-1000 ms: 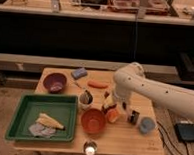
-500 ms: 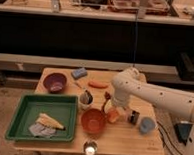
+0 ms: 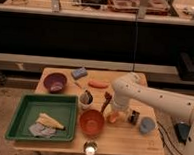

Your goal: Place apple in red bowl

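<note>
Apple [image 3: 113,117] sits at the gripper [image 3: 116,113], just beside the red bowl [image 3: 90,124].

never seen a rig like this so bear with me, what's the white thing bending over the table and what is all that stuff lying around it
The white thing is a robot arm, a single arm on a mobile base, coming in from the right. There is only one camera view, and it looks down on a wooden table from its near side.

At the arm's end is the gripper, low over the middle of the table and right at a small orange-red apple. The picture does not show whether it actually holds the apple. Just left of that is the red bowl, with nothing in it.

Also on the table are:
- a purple bowl
- a blue sponge-like block
- an orange carrot-like piece
- a green tray with a yellow item and a grey cloth in it
- a dark can
- a pale blue cup
</note>
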`<move>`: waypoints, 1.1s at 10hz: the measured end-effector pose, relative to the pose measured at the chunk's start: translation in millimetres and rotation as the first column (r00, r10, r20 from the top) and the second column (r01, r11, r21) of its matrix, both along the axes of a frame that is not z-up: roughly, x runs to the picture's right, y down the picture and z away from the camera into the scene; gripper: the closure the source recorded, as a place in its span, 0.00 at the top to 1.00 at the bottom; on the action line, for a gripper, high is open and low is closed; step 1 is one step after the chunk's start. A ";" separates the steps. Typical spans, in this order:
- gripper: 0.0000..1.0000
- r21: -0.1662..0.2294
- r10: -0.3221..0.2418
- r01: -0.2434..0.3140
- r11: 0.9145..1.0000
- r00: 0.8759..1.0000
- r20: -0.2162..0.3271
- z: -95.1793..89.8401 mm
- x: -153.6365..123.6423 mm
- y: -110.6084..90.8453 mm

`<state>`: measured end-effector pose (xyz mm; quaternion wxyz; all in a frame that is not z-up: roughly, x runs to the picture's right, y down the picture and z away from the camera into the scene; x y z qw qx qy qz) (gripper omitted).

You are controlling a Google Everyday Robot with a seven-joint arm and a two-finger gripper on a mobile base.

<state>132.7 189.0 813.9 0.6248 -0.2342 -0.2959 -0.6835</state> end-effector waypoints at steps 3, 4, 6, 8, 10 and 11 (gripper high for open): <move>0.75 -0.010 0.014 -0.014 1.000 1.000 0.015 3.7 -6.5 10.4; 0.74 -0.010 0.018 -0.017 1.000 1.000 0.023 5.2 -9.7 13.1; 0.55 0.013 0.018 -0.018 1.000 0.999 0.046 6.8 -17.0 18.0; 0.42 0.046 0.018 -0.021 0.999 0.998 0.058 10.8 -17.1 22.0; 0.51 0.071 0.008 -0.013 0.997 0.998 0.070 18.3 -21.8 22.0; 0.58 0.077 0.003 -0.008 0.997 0.998 0.070 21.3 -21.9 21.7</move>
